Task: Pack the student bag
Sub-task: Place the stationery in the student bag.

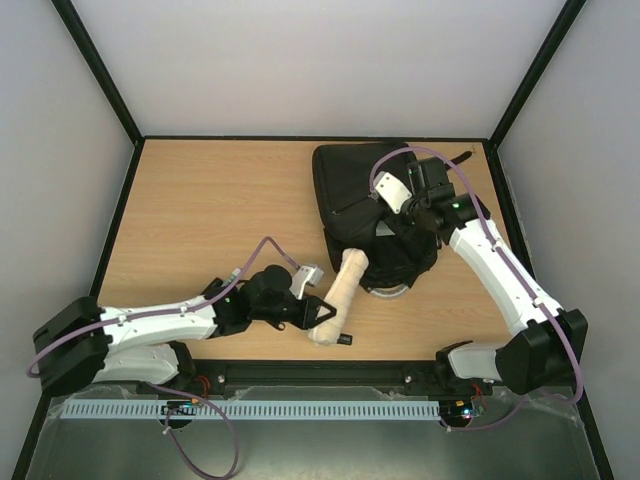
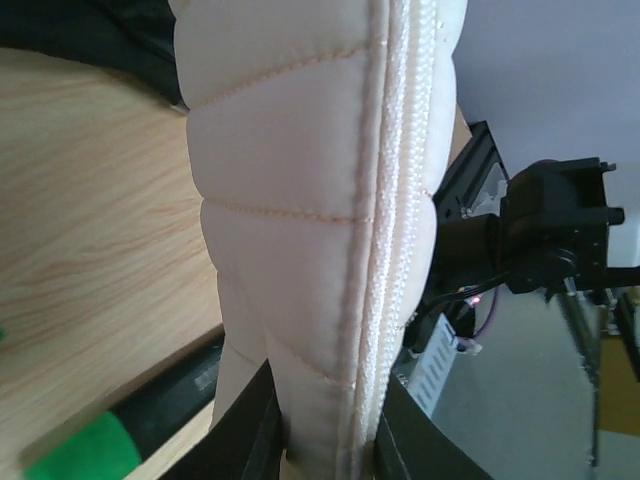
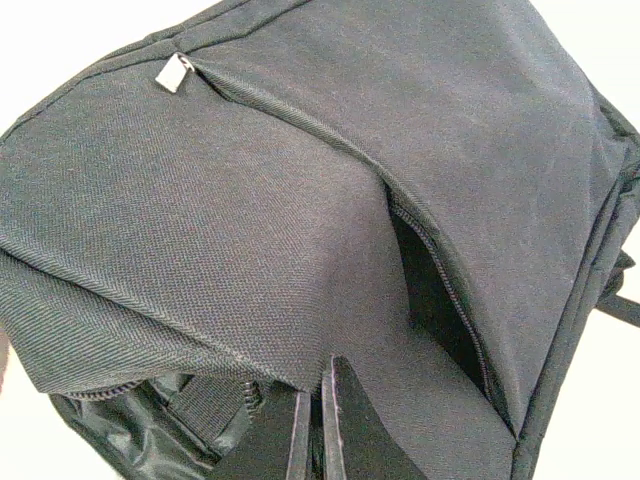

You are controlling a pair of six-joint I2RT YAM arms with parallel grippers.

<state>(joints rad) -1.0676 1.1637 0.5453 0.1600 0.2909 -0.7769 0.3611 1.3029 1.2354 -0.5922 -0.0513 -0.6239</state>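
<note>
In the top view you find the student bag (image 1: 360,195) lying on the wooden table (image 1: 200,220), in the upper right part of the frame, near the far edge. Its grey curved handle (image 1: 388,291) shows at the lower edge of the bag, towards the arms.

Your left gripper (image 1: 318,312) is just below the centre of the frame. It is closed on the lower end of a cream quilted pouch (image 1: 338,290). The pouch is tilted, and its upper end touches the lower edge of the bag. In the left wrist view the two black fingers (image 2: 250,435) press the pouch from both sides at the bottom of the frame, and the zip of the pouch (image 2: 400,200) runs up along its right side.

Your right gripper (image 1: 412,222) is on the bag, at its right side. In the right wrist view its fingers are pressed almost together at the bottom centre, and a fold of the black fabric lies over their tips, so it seems clenched on the bag. A silver zip pull (image 3: 175,72) is at the upper left there, and an open zip slit (image 3: 430,280) is to the right of centre.
</note>
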